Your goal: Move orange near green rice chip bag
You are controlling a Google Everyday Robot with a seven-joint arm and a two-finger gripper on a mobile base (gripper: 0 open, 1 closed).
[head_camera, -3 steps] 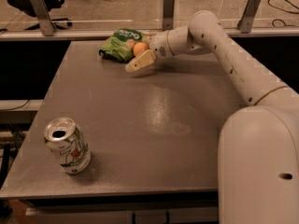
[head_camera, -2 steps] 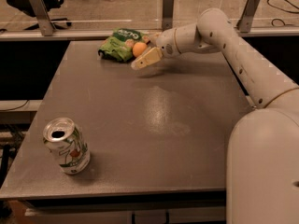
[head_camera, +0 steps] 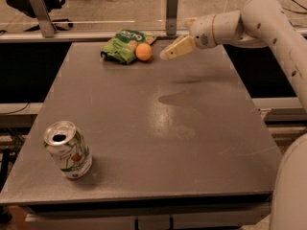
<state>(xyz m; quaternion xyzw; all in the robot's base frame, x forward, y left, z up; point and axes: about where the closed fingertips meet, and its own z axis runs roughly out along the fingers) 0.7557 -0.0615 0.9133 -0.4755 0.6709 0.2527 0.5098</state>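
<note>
While the orange [head_camera: 143, 52] is lying free on the table [head_camera: 201, 143], step in hand: the placing itself is looking finished, so the closing part of the task is what appears to be in hand.
Orange: sitting in the upper middle of the frame, touching the right edge of the green rice chip bag [head_camera: 122, 46]; nothing is gripping it.
Gripper [head_camera: 175, 43]: hovering just right of the orange, apart from it and a little above the tabletop.
Fingers: standing parted and holding nothing; one pale finger [head_camera: 176, 48] is pointing down and left toward the fruit.
Arm [head_camera: 261, 16]: reaching in from the upper right corner, with the forearm running nearly level along the far edge of the table and the wrist angling slightly downward.
Next move: probably calling for a clean pull up and to the right, so that the lower finger is not nudging the round fruit, which could be rolling off easily.
Elsewhere: a soda can [head_camera: 67, 150] is standing upright at lower left, well apart from all this.
</note>
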